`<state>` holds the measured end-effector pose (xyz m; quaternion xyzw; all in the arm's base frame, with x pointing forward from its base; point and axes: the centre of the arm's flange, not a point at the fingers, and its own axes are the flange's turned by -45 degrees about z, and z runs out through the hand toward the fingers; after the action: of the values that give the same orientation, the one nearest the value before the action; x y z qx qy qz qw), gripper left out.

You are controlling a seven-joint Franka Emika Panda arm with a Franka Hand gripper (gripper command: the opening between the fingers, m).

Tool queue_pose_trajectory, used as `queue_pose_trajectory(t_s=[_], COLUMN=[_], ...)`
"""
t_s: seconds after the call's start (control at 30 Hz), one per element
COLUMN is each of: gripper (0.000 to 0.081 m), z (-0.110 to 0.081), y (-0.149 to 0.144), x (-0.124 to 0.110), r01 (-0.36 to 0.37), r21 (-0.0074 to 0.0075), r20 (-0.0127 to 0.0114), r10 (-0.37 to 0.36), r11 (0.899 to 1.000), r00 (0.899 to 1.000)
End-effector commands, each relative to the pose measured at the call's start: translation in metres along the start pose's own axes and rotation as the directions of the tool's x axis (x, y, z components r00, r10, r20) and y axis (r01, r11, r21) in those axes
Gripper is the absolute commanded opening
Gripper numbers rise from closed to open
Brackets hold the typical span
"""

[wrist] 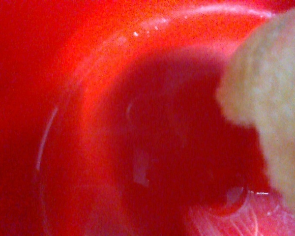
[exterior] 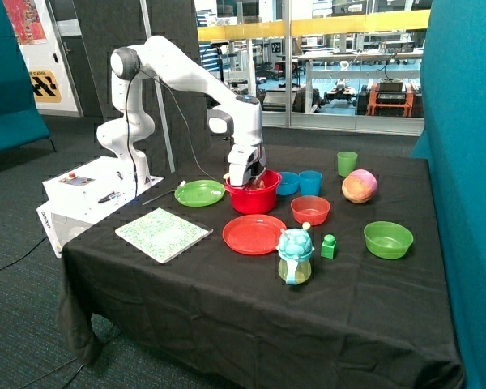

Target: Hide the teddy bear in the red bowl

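Black-draped table (exterior: pixel 227 300): red bowl (exterior: pixel 253 198), red plate (exterior: pixel 253 234), green plate (exterior: pixel 199 193), patterned board (exterior: pixel 163 234), green bowl (exterior: pixel 388 240).

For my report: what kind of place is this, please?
Probably a robotics lab or demo area: a table under black cloth holds toy dishes, the gripper sits in the red bowl, and glass partitions show workbenches beyond.

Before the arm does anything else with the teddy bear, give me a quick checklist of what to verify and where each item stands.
1. Hand over the red bowl: ok, it dips inside the rim.
2. Teddy bear within the bowl walls: ok, the wrist view shows plush against red interior.
3. Bear resting on the bowl floor: cannot tell.
4. Hand grip on the bear: cannot tell.
5. Bowl upright on the table: ok.
6. Neighbours clear of the bowl: ok, the green plate and red plate sit apart from it.
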<state>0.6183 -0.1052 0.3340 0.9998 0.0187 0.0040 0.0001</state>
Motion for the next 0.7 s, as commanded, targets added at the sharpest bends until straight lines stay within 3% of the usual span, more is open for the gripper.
queue_pose_trajectory(t_s=[0.0,0.67], gripper=[0.0736,0.0801], z=[-0.0029,-0.0027], y=[0.0023,0.0003], x=[0.0004,-0.0034], r01=[0.001,0.009], r21=[0.0004,0.0004], r20=[0.008,0.008], r10=[-0.001,-0.009], r11=[1.0,1.0], r00=[1.0,1.0])
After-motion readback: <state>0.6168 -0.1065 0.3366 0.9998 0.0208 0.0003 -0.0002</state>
